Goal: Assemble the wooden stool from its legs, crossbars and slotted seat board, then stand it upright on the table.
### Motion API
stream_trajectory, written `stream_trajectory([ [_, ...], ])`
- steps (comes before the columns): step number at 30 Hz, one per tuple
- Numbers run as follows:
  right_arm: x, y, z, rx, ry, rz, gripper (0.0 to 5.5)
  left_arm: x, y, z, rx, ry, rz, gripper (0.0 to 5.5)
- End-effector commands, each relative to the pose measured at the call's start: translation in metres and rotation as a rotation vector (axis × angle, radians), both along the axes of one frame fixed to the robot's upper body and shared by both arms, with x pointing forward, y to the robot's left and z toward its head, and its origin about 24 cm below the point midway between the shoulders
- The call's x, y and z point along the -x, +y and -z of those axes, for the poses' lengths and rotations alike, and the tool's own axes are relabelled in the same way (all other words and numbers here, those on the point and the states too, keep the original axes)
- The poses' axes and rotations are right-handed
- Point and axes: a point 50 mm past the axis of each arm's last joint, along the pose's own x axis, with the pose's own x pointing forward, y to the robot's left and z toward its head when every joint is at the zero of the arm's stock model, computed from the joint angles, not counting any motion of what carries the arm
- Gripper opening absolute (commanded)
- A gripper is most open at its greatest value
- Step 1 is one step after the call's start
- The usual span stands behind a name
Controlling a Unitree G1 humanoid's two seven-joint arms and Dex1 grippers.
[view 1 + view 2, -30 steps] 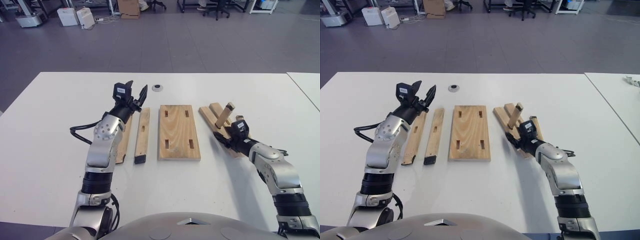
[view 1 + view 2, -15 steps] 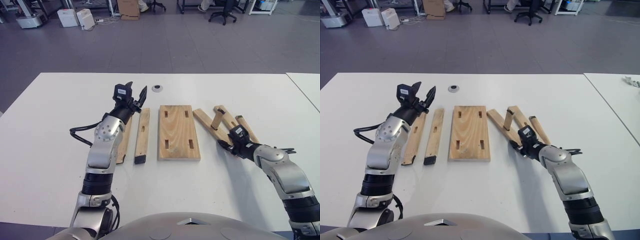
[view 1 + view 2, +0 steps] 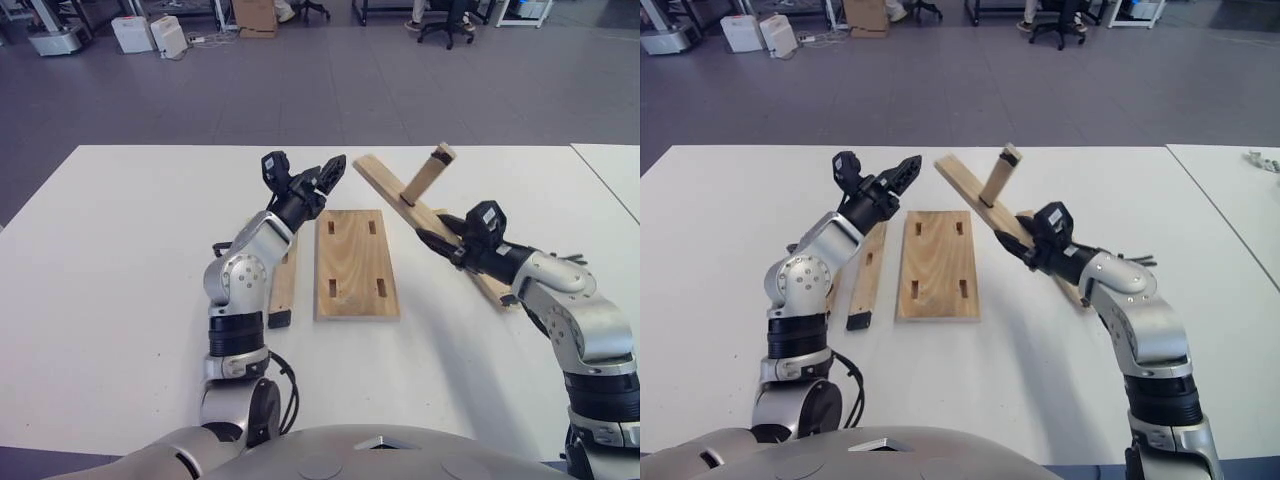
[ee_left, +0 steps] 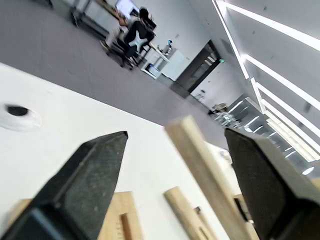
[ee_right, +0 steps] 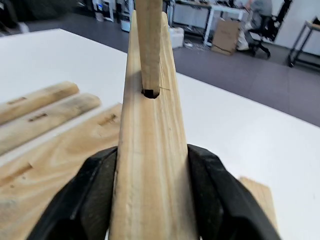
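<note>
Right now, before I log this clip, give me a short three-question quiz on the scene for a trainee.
1. True or false: the left gripper is shut.
2. The right gripper holds: A nothing; B a leg with a crossbar in its slot; C a loose crossbar alone.
3. How many slots show in the seat board?
Key: 1 false; 2 B; 3 four.

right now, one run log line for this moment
right tool: shut on leg, crossbar stuck in it, tilted up | left tool: open near leg's high end | seat board: flat on table
</note>
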Motion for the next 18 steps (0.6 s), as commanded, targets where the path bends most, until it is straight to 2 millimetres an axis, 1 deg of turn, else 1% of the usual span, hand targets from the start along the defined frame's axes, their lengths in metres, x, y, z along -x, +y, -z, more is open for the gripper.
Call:
stream_trajectory([
  [1, 0.002, 0.015, -0.022, -0.047, -0.086, -0.092, 2.07, 0.0, -0.007, -0.008, 0.112, 0.064, 0.046, 3.58],
  [3, 0.005, 0.024, -0.022, -0.053, -0.095, -0.132, 2.07, 0.003, -0.009, -0.014, 0.176, 0.062, 0.061, 3.58],
  [5, 0.006, 0.03, -0.021, -0.051, -0.095, -0.158, 2.07, 0.005, -0.009, -0.022, 0.226, 0.036, 0.073, 3.15],
  [7, 0.006, 0.031, -0.021, -0.051, -0.095, -0.163, 2.07, 0.008, -0.011, -0.025, 0.261, 0.033, 0.087, 2.76],
  [9, 0.005, 0.032, -0.021, -0.055, -0.098, -0.162, 2.07, 0.013, -0.012, -0.024, 0.279, 0.044, 0.099, 2.29],
  [12, 0.006, 0.034, -0.02, -0.056, -0.106, -0.163, 2.07, 0.019, -0.007, -0.017, 0.262, 0.071, 0.085, 1.87],
  [14, 0.007, 0.036, -0.019, -0.051, -0.109, -0.176, 2.07, 0.025, -0.005, -0.013, 0.245, 0.084, 0.082, 1.43],
  [16, 0.009, 0.039, -0.018, -0.054, -0.112, -0.187, 2.07, 0.03, -0.006, -0.012, 0.243, 0.088, 0.086, 1.14],
  [18, 0.009, 0.042, -0.018, -0.06, -0.115, -0.197, 2.07, 0.033, -0.007, -0.012, 0.244, 0.087, 0.084, 1.06],
])
